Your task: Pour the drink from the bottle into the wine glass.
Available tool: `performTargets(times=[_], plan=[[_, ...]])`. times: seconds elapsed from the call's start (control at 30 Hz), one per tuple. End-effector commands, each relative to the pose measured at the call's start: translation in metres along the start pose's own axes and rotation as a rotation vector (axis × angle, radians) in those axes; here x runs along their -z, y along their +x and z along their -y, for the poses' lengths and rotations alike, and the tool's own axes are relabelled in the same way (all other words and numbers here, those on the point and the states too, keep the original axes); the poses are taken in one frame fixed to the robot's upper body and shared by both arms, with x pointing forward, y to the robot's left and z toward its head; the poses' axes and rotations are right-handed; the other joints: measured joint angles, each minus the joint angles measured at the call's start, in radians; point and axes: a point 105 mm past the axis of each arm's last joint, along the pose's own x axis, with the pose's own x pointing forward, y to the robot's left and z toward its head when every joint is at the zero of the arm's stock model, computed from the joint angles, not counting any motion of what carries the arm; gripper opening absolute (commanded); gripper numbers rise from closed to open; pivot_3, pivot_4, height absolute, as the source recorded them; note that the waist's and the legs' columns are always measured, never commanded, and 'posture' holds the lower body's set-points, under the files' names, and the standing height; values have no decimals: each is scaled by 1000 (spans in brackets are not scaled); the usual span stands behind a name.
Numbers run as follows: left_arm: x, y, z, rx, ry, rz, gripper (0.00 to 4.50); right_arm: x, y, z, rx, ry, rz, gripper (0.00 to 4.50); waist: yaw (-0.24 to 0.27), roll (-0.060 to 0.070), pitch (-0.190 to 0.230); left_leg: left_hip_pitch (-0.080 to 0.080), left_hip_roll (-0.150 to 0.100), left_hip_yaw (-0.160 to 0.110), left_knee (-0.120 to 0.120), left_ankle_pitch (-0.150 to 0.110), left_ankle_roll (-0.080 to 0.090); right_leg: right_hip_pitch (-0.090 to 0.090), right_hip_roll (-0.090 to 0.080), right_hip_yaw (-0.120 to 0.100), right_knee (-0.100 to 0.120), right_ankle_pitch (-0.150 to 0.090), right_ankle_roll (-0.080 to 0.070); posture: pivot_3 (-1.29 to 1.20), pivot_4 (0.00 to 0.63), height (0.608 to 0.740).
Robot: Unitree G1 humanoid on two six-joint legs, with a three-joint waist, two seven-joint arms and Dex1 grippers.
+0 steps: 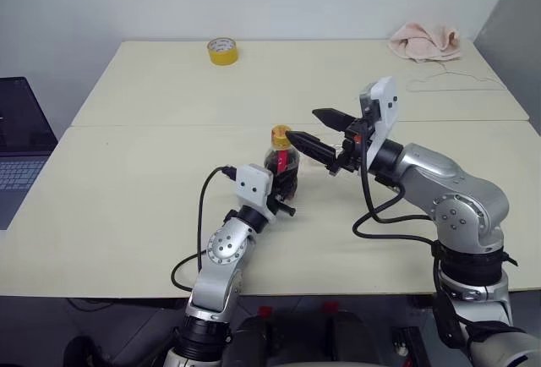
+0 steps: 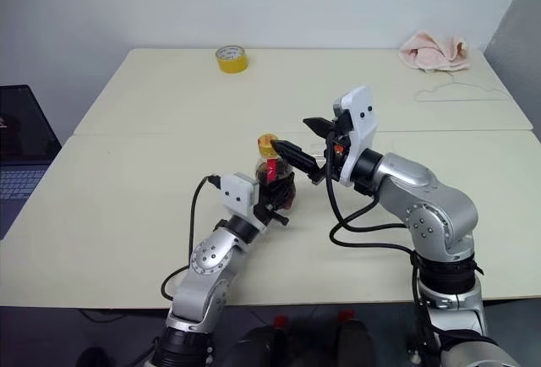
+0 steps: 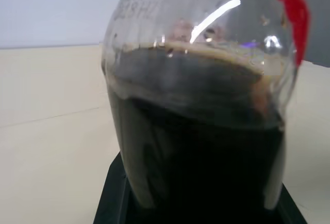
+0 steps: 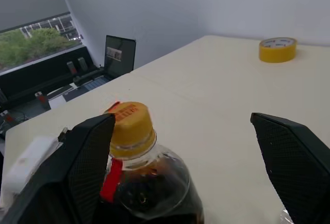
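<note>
The bottle (image 1: 281, 164) stands upright near the middle of the surface (image 1: 135, 206), pinched low on its body by the left gripper (image 1: 283, 191) — jaws closed against the plastic. In the left wrist view the drink (image 3: 196, 152) fills the rounded body to about its shoulder, with a thin foam line on top, so nothing seems to have been poured out yet. The red label (image 4: 111, 180) hangs just under the neck.

The cap (image 4: 129, 123) is on. The right gripper (image 1: 314, 128) hangs level at cap height with its jaws spread wide; in the right wrist view one finger (image 4: 90, 152) sits just beside the cap and the other is well apart from it. It grips nothing. Whether that near finger actually touches the cap I cannot tell.

As a judgement, the task is at an early stage: the bottle is secured, and the next step looks like closing the right jaws around the cap and twisting it off. After that the whole pour remains — and I cannot make out the wine glass anywhere on the surface in these views, so where the drink would go is unclear from here.

Far back on the surface lie a yellow tape roll (image 1: 222, 50) and a pink cloth (image 1: 424, 42), both well apart from the bottle. A laptop (image 1: 19, 147) sits off the left edge.
</note>
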Motion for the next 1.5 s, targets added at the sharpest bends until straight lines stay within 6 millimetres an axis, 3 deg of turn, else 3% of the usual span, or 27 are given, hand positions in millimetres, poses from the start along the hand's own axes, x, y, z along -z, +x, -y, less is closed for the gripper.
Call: performTargets(times=[0.03,0.2,0.8,1.17,1.5], plan=[[-22,1,3,15,18,93,1033,-18,0,-19,-77,-41,78,4500,0,0,0,0,0,0,0,0,0,0,0,0,0,0,0,0,150,740],[-22,1,3,14,19,92,1033,-21,6,-26,-99,-40,89,4500,0,0,0,0,0,0,0,0,0,0,0,0,0,0,0,0,150,740],[-21,2,4,20,22,94,1032,-7,41,-20,-12,-11,4,4500,-2,0,0,0,0,0,0,0,0,0,0,0,0,0,0,0,150,740],[-22,1,4,20,27,98,1032,-3,40,-11,24,3,-16,4500,-2,0,0,0,0,0,0,0,0,0,0,0,0,0,0,0,150,740],[-21,1,4,24,23,96,1025,0,25,2,59,26,-18,4500,-2,0,0,0,0,0,0,0,0,0,0,0,0,0,0,0,150,740]])
